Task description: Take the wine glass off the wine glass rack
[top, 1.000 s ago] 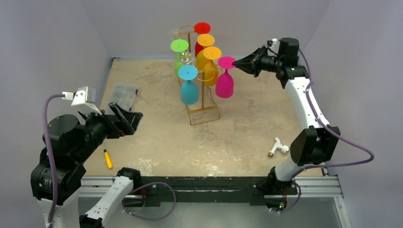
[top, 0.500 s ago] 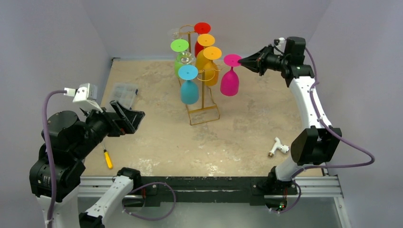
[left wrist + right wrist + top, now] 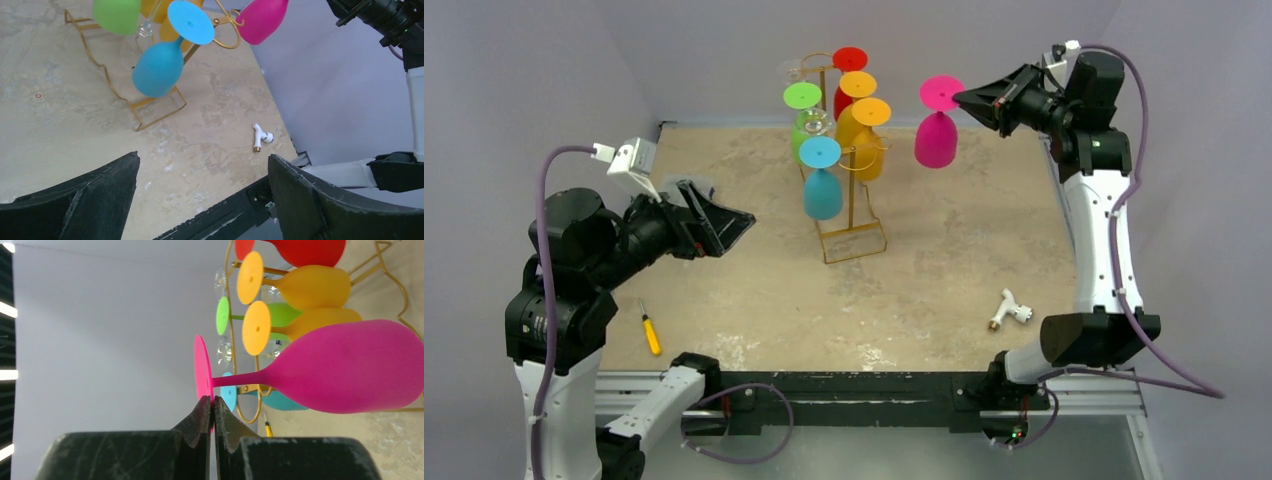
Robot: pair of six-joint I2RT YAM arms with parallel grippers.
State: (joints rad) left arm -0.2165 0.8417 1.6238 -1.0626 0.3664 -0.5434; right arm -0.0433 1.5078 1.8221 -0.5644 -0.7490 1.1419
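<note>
Raised and drawn rightward since the earlier frame, the right tool point(image 3: 964, 98) is clamped on the foot rim of the pink wine glass point(image 3: 936, 138). Glass hangs bowl-down in the air, clear of the wine glass rack point(image 3: 851, 205), to its right. Left tool point(image 3: 729, 225) gapes wide, empty, above the worktop point(image 3: 944, 270).

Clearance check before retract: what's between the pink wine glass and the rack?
Nothing. Top view shows an open gap between the pink wine glass, held by its foot in the right claw, and the orange glass nearest on the wine glass rack.
</note>
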